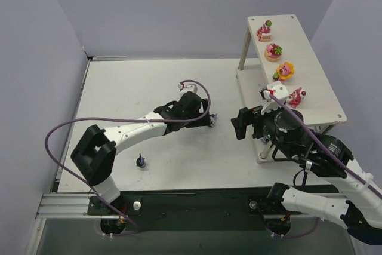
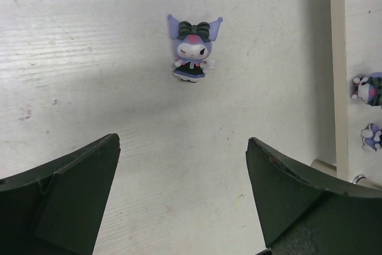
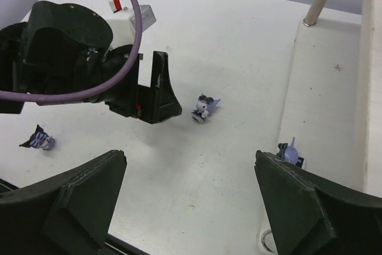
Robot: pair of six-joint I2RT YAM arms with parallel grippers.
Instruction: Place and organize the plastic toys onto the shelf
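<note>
From above, the shelf [image 1: 325, 103] stands at the far right of the counter [image 1: 131, 88]. The four bright toys [image 1: 274, 51] sit in a row along its top board [image 1: 301, 34], so that half looks done to me. A stray dark toy [image 1: 141, 161] stands alone on the counter, near your left arm's base and well apart from the shelf. The left arm [image 1: 149, 125] and right arm [image 1: 286, 129] both reach toward the middle, jaws facing each other.

In the left wrist view, your left jaws are released, with the fingers [image 2: 59, 201] spread wide and nothing between them. A dark toy [image 2: 192, 49] lies on its back on the counter ahead of them, clear of both fingers. To the right, the lower board [image 2: 364, 16] carries two more dark toys [image 2: 369, 89] near its edge.

In the right wrist view, your right jaws are also released and empty. The dark toy lies just beside a fingertip of the left jaws; I cannot tell whether they touch. It lies between those jaws and the lower board. The stray dark toy shows at the far left.

I judge you are partway through the dark set, with two on the lower board and two on the counter. The lying toy near the shelf looks like the one to take next. Keep one arm clear of the other. Centre the jaws on its body rather than its wide ears, then set it beside the pair without knocking them. The stray one would come after that.
</note>
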